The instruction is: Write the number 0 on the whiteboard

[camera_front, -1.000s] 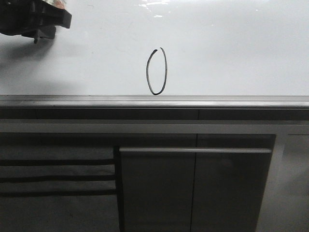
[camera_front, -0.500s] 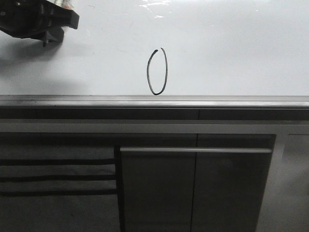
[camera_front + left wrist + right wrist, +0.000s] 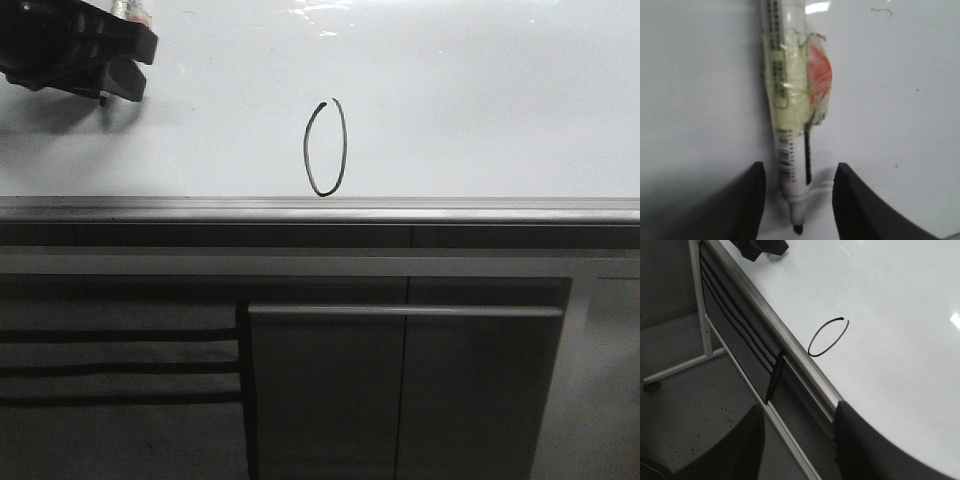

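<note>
The left end effector (image 3: 105, 75) hovers at the whiteboard's (image 3: 480, 120) upper left, jaws parted around a taped marker (image 3: 790, 150), contact unclear. The 0 (image 3: 326, 148), upright and tall, lies well to its right and lower. The right end effector (image 3: 797, 440) is open, empty, farther off.

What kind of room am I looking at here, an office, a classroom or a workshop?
Probably a lab or office corner. A large glossy white whiteboard with a grey metal edge strip lies flat, bearing a thin black hand-drawn oval 0. Dark grey cabinet panels stand beyond it, and a white wheeled metal stand rests on speckled grey floor.
</note>
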`<state>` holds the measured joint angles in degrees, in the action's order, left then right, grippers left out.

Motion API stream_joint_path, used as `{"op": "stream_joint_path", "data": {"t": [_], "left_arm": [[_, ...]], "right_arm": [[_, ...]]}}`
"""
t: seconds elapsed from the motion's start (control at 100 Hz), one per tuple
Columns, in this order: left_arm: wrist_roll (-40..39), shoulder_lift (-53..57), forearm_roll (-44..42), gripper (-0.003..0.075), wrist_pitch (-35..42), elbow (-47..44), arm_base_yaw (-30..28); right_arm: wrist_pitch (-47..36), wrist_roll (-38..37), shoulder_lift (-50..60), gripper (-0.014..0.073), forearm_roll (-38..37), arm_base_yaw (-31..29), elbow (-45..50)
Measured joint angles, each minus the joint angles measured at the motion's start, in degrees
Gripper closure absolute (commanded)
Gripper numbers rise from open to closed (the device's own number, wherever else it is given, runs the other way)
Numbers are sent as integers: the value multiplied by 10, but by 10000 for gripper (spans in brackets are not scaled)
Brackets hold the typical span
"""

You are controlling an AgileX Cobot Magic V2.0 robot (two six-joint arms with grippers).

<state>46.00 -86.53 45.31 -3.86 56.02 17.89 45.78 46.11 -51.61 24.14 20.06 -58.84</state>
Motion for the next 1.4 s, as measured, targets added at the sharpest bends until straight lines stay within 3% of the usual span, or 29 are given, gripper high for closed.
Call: {"op": "stream_joint_path", "data": {"t": [0.14,0.26,0.42,0.49,0.6,0.84,0.94,1.0,1.08,1.2,1.4], "left_arm": [[0,66,-49,420,-122,0,-51],[-48,142,-123,420,-255,0,-90],[-217,239,-313,423,-427,0,-105],[-292,295,-388,427,-464,-1,-105],[-355,386,-453,427,-437,-23,-106],[-375,607,-453,435,-236,-157,-106],[-375,663,-436,523,-181,-212,-106],[-375,686,-428,623,-153,-242,-106],[-375,711,-418,741,-115,-272,-106],[-376,726,-390,741,-61,-308,-106],[-378,728,-380,741,-46,-345,-106]], "right_arm": [[61,-36,6,302,-44,-34,-30],[134,-91,8,302,-88,-69,-57],[184,-228,11,305,-140,-119,-70],[185,-278,19,306,-153,-135,-69],[139,-313,54,328,-148,-141,-35],[-62,-324,196,503,-138,-141,134],[-155,-324,255,606,-138,-141,202],[-200,-323,289,668,-138,-141,240],[-271,-326,325,666,-129,-141,282],[-331,-331,359,666,-105,-141,338],[-341,-332,365,666,-101,-141,388]]}}
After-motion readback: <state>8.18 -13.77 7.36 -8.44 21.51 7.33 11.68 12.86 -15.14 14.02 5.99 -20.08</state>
